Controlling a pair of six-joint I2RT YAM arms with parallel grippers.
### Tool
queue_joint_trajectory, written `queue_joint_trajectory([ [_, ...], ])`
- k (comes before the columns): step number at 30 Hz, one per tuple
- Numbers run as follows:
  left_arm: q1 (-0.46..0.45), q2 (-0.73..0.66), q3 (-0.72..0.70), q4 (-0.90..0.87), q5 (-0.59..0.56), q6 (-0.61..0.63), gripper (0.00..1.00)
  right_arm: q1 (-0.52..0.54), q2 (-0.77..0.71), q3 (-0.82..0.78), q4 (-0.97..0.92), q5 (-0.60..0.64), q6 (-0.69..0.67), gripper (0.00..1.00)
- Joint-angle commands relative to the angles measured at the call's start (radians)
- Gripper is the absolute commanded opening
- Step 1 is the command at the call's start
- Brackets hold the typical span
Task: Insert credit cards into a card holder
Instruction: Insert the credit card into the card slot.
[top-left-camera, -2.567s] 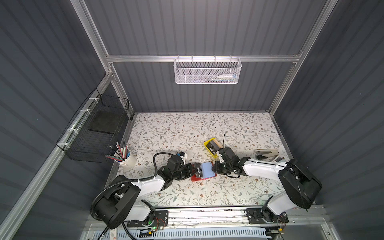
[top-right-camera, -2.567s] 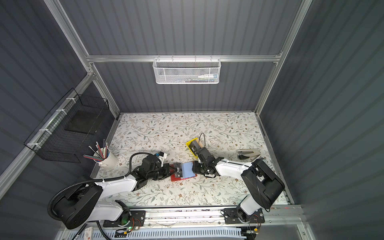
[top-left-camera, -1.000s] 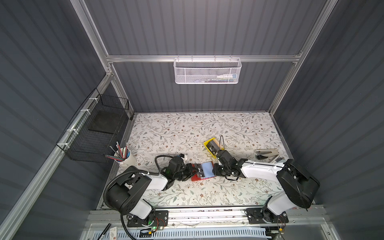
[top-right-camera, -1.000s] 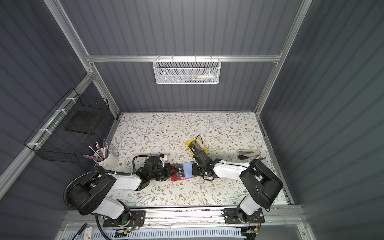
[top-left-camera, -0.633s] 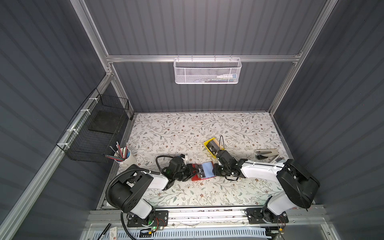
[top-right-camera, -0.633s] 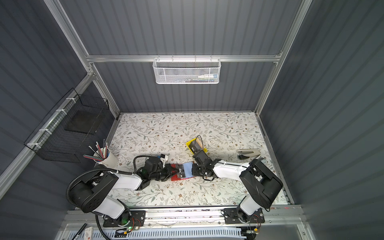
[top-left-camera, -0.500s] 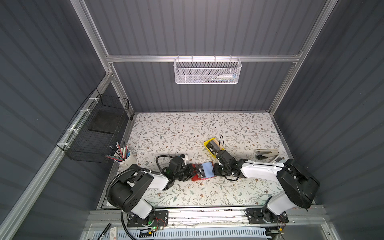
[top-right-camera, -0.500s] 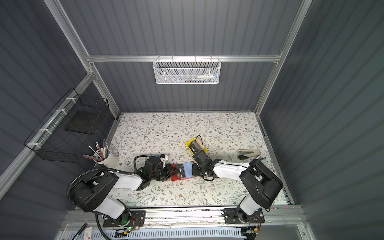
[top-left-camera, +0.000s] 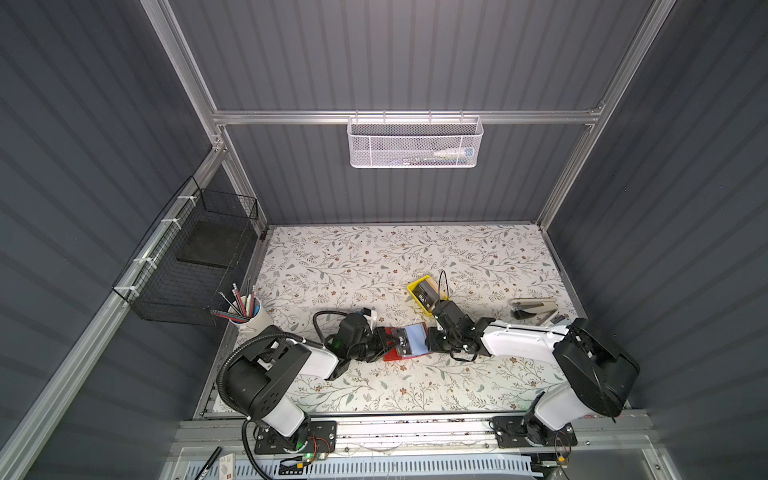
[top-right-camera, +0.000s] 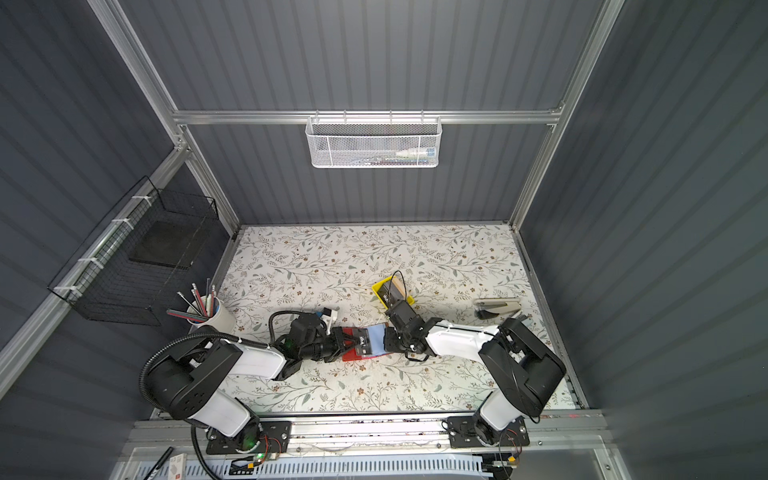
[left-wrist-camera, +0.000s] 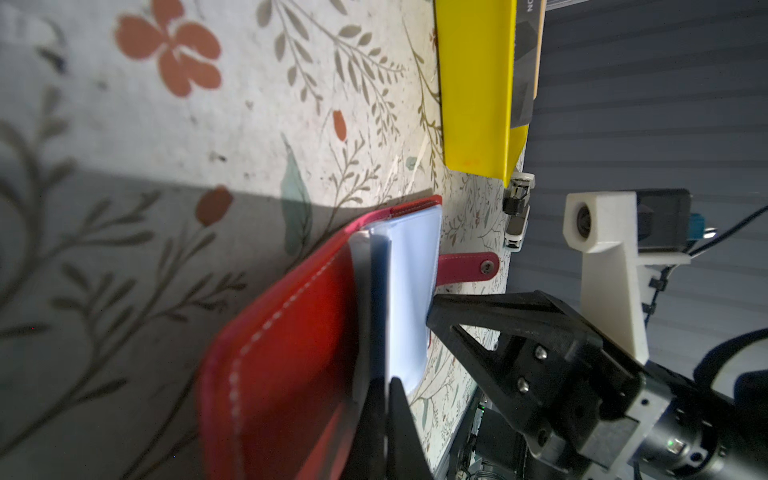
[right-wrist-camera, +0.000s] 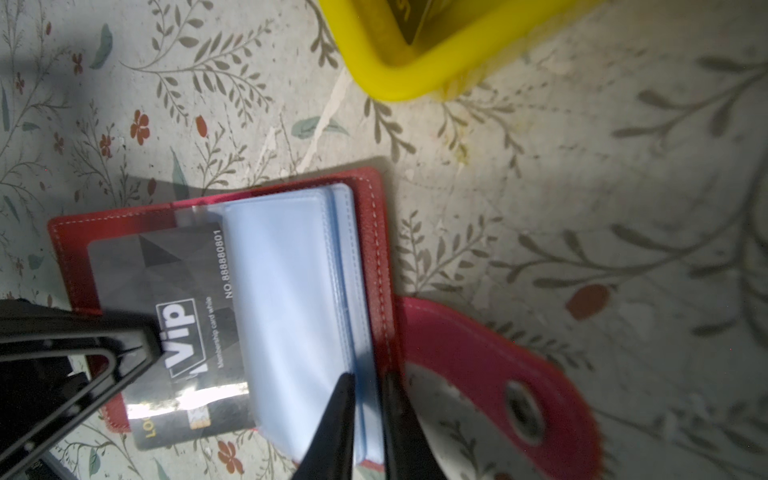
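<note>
The red card holder (top-left-camera: 390, 354) (right-wrist-camera: 376, 232) lies open on the table, its blue sleeves (top-right-camera: 376, 336) facing up. A dark grey Vip credit card (right-wrist-camera: 166, 282) (top-left-camera: 401, 341) sits partly inside the clear sleeve on the left half, with one end sticking out. My left gripper (left-wrist-camera: 386, 384) (top-left-camera: 384, 345) is shut on that card's side. From the opposite side, my right gripper (right-wrist-camera: 368, 380) (top-right-camera: 386, 338) is shut on the edge of the sleeve stack and the red cover. The snap strap (right-wrist-camera: 498, 374) lies flat past it. More credit cards (top-left-camera: 424, 296) stand in the yellow tray.
The yellow tray (top-left-camera: 417, 286) (right-wrist-camera: 415, 83) stands just behind the holder. A stapler (top-left-camera: 534, 305) lies at the right edge. A cup of pencils (top-left-camera: 249, 320) stands at the left, under a black wire basket (top-left-camera: 187, 266). A white mesh basket (top-left-camera: 415, 141) hangs on the back wall.
Since the earliest frames the left arm's elbow has lifted and tucked in, while both grippers have stayed about where they were on the holder. Over the last second nothing has visibly moved.
</note>
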Motion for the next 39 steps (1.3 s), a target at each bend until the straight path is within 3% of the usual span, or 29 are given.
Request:
queue_joint_trajectory([
  [1, -0.001, 0.02, 0.005, -0.001, 0.011, -0.01, 0.0, 0.005, 0.012, -0.006, -0.052, 0.019, -0.016, 0.18],
  [24, -0.002, 0.043, 0.009, 0.002, 0.012, -0.01, 0.03, 0.007, 0.017, 0.0, -0.057, 0.023, -0.021, 0.18],
  [39, -0.001, 0.018, 0.051, -0.131, -0.005, 0.034, 0.14, 0.009, 0.02, 0.011, -0.068, 0.027, -0.027, 0.17],
])
